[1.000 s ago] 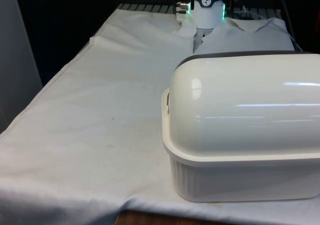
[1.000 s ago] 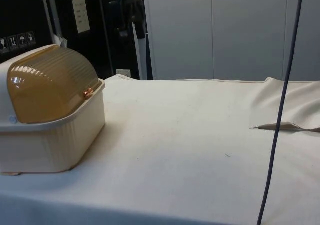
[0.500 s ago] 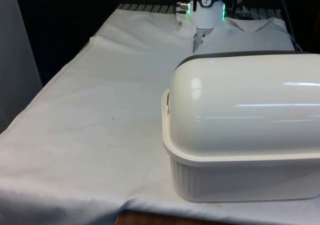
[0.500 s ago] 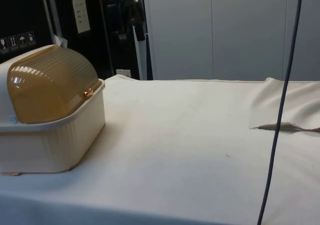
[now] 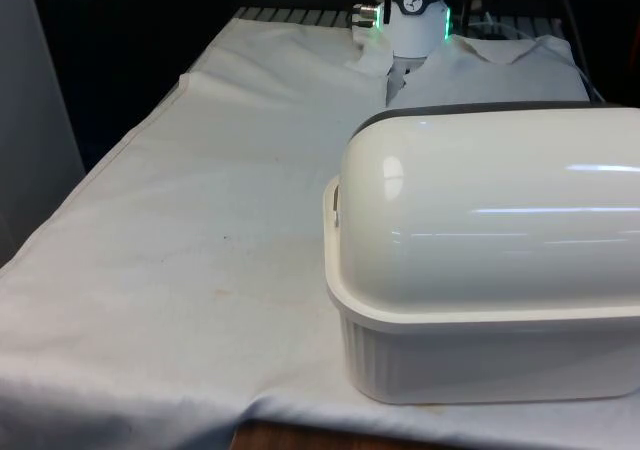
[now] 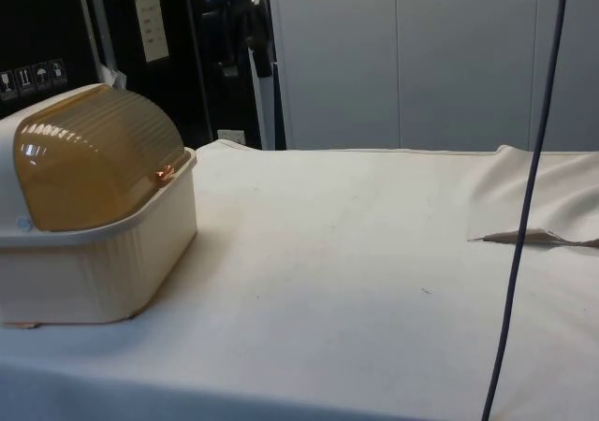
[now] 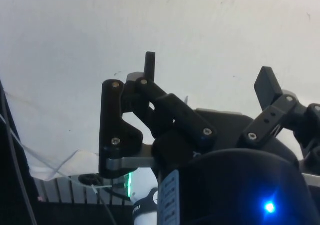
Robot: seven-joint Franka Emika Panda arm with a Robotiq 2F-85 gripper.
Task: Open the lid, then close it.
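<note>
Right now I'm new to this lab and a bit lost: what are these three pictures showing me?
The machine is a white robot arm at a table covered by a cloth. One picture is taken from the front, one from the side, and one from a camera on the arm's wrist. On the cloth sits a bread box. Its amber lid is shut. The wrist picture shows the black jaws open above bare cloth, holding nothing.
</note>
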